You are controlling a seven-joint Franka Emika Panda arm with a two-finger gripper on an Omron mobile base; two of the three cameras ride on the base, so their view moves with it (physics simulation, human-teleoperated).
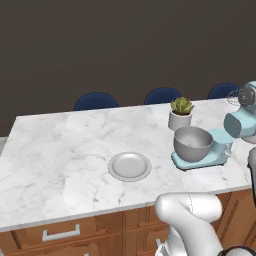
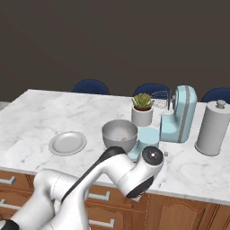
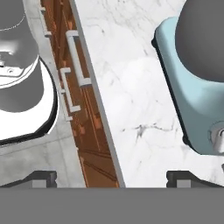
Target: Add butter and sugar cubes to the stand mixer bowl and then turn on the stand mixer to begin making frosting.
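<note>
**Reaching toward the mixer's base, bowl already loaded**

The marble worktop [image 1: 60,145] carries everything. The stand mixer [image 2: 179,114] stands toward its right end, head tilted back, whisk lifted clear. The stand mixer bowl [image 2: 119,134] sits on the mixer's flat blue base, in front of the mixer's column; something small and pale lies inside it (too small to tell butter from sugar). A grey canister [image 2: 213,127] stands just right of the mixer, a potted plant [image 2: 142,109] just behind the bowl, and a shallow plate [image 1: 130,166], bare, well to the mixer's left.

The gripper [image 3: 112,177] hangs over the worktop edge near the mixer's base, fingers spread wide, holding nothing.

Adding seems done; switching on looks next, which calls for reaching the small knob [image 3: 218,136] on the base.
</note>
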